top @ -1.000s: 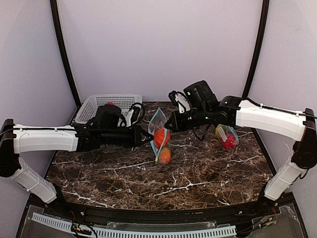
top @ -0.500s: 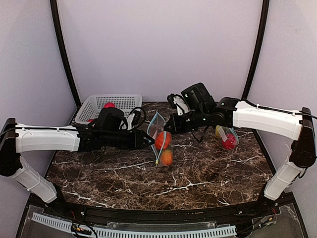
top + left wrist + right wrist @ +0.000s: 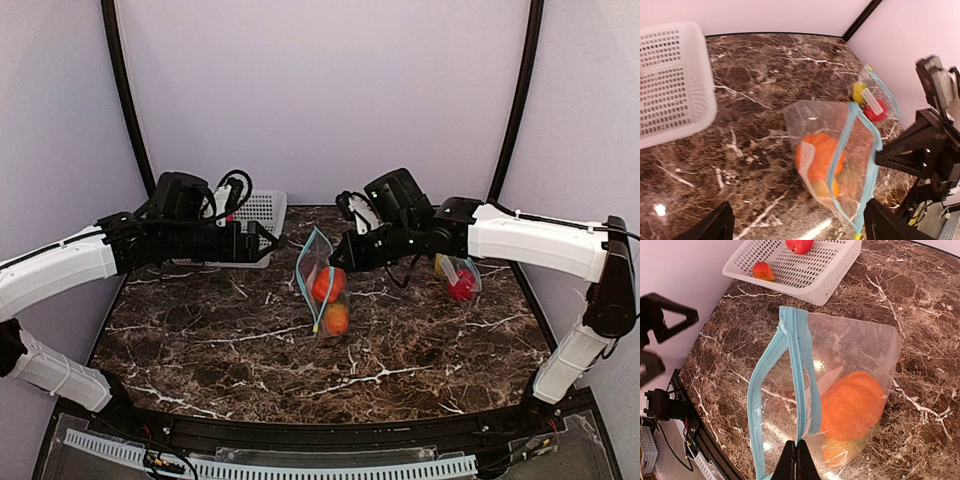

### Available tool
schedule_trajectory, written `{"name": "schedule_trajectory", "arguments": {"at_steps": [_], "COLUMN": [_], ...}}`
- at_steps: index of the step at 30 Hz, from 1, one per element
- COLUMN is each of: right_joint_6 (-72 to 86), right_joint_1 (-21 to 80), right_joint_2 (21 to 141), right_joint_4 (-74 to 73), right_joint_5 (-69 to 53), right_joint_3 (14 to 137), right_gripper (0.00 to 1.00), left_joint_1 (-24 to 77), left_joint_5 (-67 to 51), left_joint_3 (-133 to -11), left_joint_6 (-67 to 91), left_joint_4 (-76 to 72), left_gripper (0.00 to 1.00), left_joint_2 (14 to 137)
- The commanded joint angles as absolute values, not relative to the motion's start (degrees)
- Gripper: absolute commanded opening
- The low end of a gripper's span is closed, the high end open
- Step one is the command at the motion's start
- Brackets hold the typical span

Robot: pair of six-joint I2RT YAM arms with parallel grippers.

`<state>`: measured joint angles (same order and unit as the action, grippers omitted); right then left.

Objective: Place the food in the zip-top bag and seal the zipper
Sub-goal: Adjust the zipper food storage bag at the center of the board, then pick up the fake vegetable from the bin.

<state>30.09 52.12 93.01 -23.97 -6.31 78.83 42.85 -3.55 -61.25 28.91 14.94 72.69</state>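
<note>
right end effector (image 3: 796,462) pinches zip-top bag (image 3: 860,347) holding food (image 3: 852,405).

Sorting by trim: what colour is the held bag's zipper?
The zipper is light blue; right wrist view.

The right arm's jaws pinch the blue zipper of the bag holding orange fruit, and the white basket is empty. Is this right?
Not fully. The white basket is not empty: the right wrist view shows a red fruit and an orange-red fruit in it. The jaws do pinch the blue zipper of the bag.
</note>
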Motion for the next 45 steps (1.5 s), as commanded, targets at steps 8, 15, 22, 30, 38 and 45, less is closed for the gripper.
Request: {"name": "schedule_trajectory", "arguments": {"at_steps": [8, 15, 22, 30, 38, 45], "right_joint_6": [30.5, 31.0, 31.7, 31.5, 31.8, 32.2], "right_joint_1": [52.4, 52.4, 52.4, 52.4, 52.4, 52.4], "right_joint_2": [93.8, 94.0, 94.1, 95.4, 95.8, 95.6], "right_joint_4": [-21.6, -20.3, -18.8, -18.8, -19.3, -19.4], "right_joint_5": [-7.4, -8.5, -10.8, -12.2, -12.7, -12.7], "right_joint_3": [78.8, 78.4, 78.0, 79.5, 79.8, 79.6], "right_gripper": [0.00, 0.00, 0.00, 0.00, 0.00, 0.00], "left_joint_1": [23.0, 13.8, 8.5, 6.0, 5.8, 5.9], "left_joint_5": [-6.9, -11.3, -10.8, -8.0, -6.7, -5.7], "left_joint_3": [-75.8, -84.6, -91.6, -101.4, -108.4, -114.2], "left_joint_6": [10.7, 10.0, 11.9, 9.6, 6.8, 6.5], "left_joint_4": [28.6, 22.8, 15.8, 16.2, 19.0, 22.5], "left_gripper": [0.95, 0.95, 0.95, 0.95, 0.95, 0.95], "left_joint_2": [83.8, 97.1, 110.7, 121.7, 128.6, 133.9]}}
